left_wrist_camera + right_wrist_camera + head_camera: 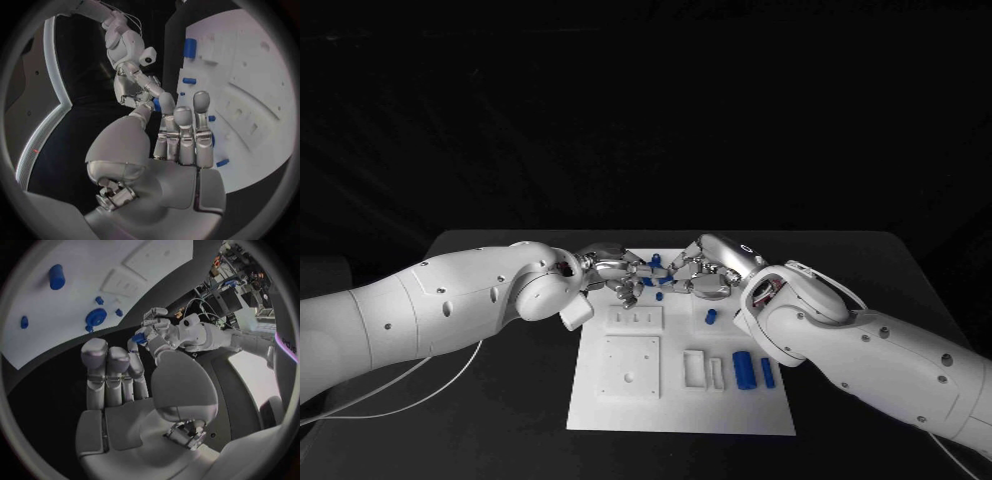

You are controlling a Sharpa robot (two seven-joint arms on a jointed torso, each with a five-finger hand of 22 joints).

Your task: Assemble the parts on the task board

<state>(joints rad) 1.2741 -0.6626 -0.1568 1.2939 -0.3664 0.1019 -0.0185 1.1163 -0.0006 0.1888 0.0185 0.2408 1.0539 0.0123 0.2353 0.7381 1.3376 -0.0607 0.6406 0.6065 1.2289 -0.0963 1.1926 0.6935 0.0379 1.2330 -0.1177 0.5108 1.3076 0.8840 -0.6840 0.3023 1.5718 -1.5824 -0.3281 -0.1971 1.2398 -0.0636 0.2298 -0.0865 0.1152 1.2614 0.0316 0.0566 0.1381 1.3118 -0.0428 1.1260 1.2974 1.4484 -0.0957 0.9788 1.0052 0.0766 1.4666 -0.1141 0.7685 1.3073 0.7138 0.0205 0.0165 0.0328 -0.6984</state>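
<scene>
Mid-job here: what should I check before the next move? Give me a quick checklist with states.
1. Blue part visible between the two hands: ok.
2. Which hand grips it, left hand or right hand: cannot tell.
3. Clearance between the hands: not ok, fingertips nearly meet.
4. Task board lying flat: ok.
5. Large blue cylinder lying on the board, clear of both hands: ok.

Both hands, left hand [606, 268] and right hand [704, 270], crowd the task board [632, 405]'s far edge among upright blue parts [655, 262]; its near-left corner lies open.
</scene>
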